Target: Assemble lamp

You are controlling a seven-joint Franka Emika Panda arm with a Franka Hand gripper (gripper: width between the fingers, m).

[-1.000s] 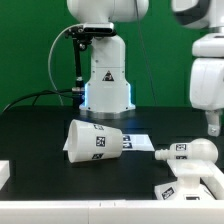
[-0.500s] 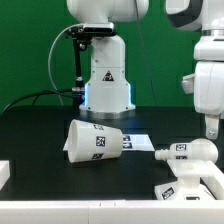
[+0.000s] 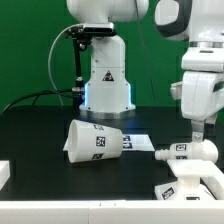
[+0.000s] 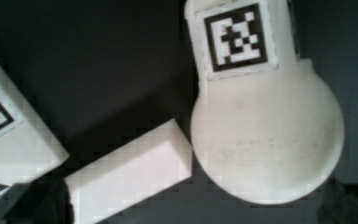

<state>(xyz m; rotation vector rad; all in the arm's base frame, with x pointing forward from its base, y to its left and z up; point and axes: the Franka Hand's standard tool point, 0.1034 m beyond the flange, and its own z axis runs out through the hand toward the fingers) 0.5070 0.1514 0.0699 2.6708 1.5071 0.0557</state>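
Observation:
The tapered shade (image 3: 96,141) lies on its side in the middle of the black table. The round-headed bulb (image 3: 190,151) lies on its side at the exterior view's right and fills the wrist view (image 4: 265,125), tag on its stem. The flat square base (image 3: 192,183) sits in front of the bulb, and a tagged white part (image 4: 5,112) at the wrist view's edge may be it. My gripper (image 3: 197,131) hangs just above the bulb, holding nothing. Its fingers show wide apart at the wrist view's bottom corners.
The marker board (image 3: 138,142) lies flat behind the shade. The robot's white pedestal (image 3: 105,75) stands at the back with a black cable. A white block (image 3: 4,173) sits at the exterior view's left edge. A flat white slab (image 4: 131,172) lies beside the bulb head.
The arm has moved toward the exterior view's left, bringing the gripper over the bulb. The lamp parts have not moved.

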